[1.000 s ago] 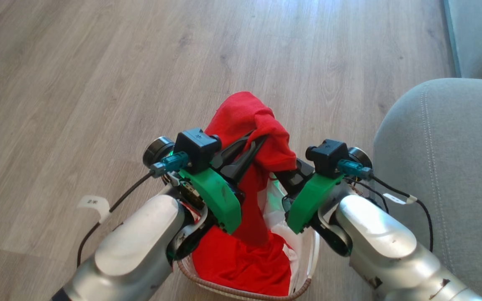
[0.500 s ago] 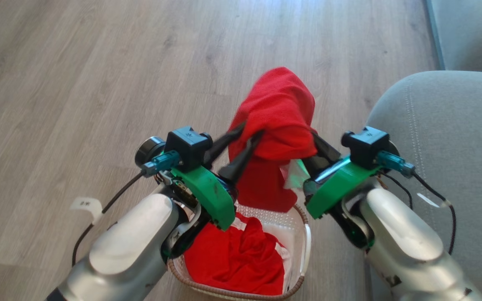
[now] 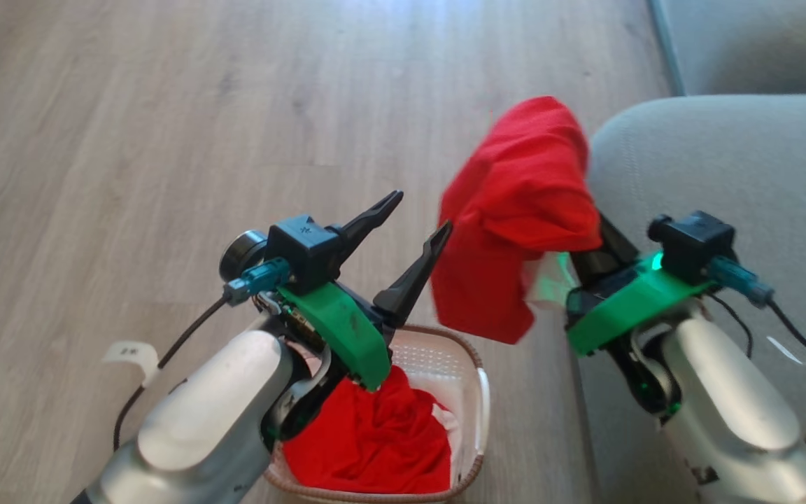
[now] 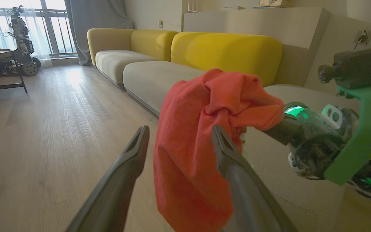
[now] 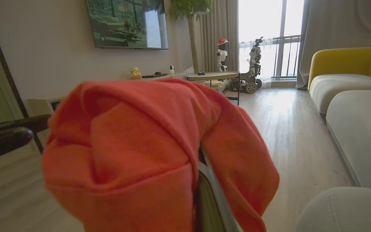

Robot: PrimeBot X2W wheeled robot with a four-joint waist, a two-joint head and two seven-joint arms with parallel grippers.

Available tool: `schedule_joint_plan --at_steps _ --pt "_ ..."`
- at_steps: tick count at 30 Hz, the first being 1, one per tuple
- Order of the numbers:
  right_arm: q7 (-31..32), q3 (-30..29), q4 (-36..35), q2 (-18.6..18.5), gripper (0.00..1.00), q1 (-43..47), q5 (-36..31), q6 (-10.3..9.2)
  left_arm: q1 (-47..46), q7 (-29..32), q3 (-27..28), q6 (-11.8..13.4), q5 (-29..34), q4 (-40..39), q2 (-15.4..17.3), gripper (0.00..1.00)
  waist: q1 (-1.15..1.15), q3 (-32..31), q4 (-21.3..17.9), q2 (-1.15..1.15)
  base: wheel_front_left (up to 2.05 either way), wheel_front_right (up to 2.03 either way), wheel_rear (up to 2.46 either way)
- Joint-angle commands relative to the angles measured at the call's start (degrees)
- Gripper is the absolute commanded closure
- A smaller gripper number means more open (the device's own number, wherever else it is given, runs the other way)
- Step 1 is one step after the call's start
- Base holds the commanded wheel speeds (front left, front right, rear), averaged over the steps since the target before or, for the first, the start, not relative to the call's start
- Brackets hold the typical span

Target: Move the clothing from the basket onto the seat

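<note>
One red garment of the clothing (image 3: 515,210) hangs in the air beside the seat's (image 3: 725,161) rounded corner. My right gripper (image 3: 585,241) is shut on it, its fingers buried in the folds. In the right wrist view the garment (image 5: 140,145) drapes over one dark finger (image 5: 211,196). My left gripper (image 3: 411,222) stands open just left of the cloth, with nothing between its fingers (image 4: 134,154). The garment (image 4: 198,135) hangs beyond them. Another red garment (image 3: 375,434) lies in the basket (image 3: 478,392) under my left arm.
Wooden floor (image 3: 165,140) stretches left and ahead of the basket. A long sofa with yellow backs (image 4: 227,48) runs along the wall. A small table (image 5: 214,77) and other robots stand by the far window.
My left gripper has opened and let go of the red garment. The right gripper has carried it up and to the right, toward the seat. The camera has turned too.
</note>
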Motion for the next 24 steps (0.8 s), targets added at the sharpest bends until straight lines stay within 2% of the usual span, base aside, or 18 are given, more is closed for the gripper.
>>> schedule_joint_plan --at_steps 1,14,24 --pt "-0.38 0.01 -2.61 -0.15 1.0 -0.8 -0.47 -0.01 -1.79 -0.47 2.51 0.27 0.05 -1.91 1.27 0.0 0.0 0.37 -1.63 0.0 0.0 0.0 0.0" --pt "-0.38 -5.18 -10.61 -2.37 1.0 3.37 -2.81 -0.01 -1.29 -2.89 1.95 0.69 1.46 -1.19 2.22 0.0 0.0 2.64 -12.37 0.0 0.0 0.0 0.0" --pt "-0.38 -8.6 -14.94 -2.09 1.0 6.28 -3.66 -0.01 -1.26 -5.11 1.62 0.66 2.11 -0.1 2.32 0.0 0.0 4.16 -19.86 0.0 0.0 0.0 0.0"
